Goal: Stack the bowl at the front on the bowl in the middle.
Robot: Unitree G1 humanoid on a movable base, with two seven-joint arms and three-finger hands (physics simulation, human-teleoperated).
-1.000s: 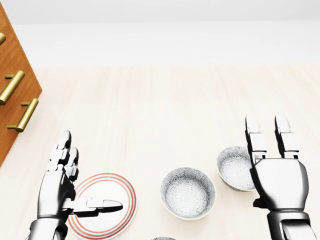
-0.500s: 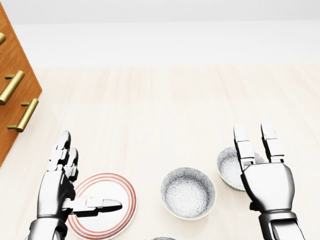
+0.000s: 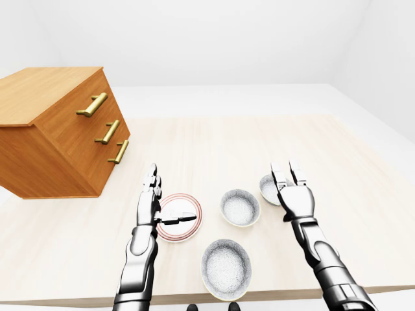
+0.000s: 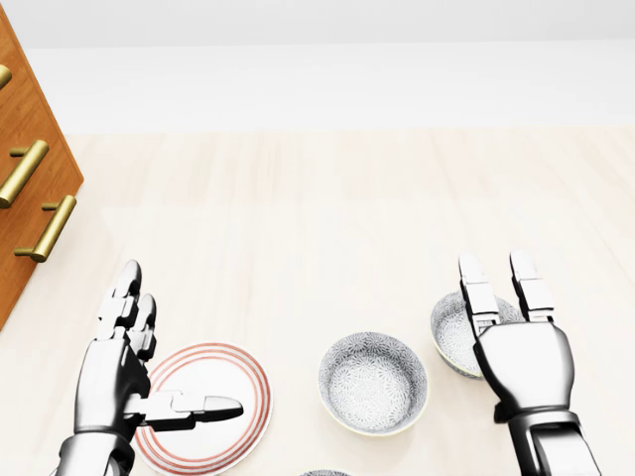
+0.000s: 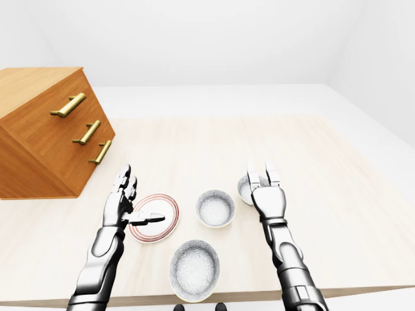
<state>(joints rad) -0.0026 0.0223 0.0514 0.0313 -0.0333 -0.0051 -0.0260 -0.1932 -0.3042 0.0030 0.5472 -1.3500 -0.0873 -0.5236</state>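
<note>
Pale wood was what you had under everything: a light tabletop (image 3: 214, 139) carrying three patterned bowls and a plate. Your front bowl (image 3: 225, 269) sat at six o'clock in the left-eye view, close to the tabletop's near edge, upright and untouched. Your middle bowl (image 3: 240, 207) stood apart from it toward twelve o'clock, also upright, with nothing in it. A third bowl (image 4: 458, 332) lay at two o'clock from the middle one, and your right hand (image 4: 523, 357) hung over its right side, hiding part of the rim, fingers (image 4: 476, 288) spread straight and pointing toward twelve o'clock, gripping nothing. Whether that hand touched the bowl, you could not tell from these views. Your left hand (image 4: 124, 362) was at nine o'clock from the middle bowl, open as well, its long fingers up and its thumb reaching sideways above the red-ringed plate (image 4: 213, 402). An orange wooden drawer chest (image 3: 55, 129) with three brass handles (image 3: 107, 131) stood at ten o'clock, well apart from the bowls.
</note>
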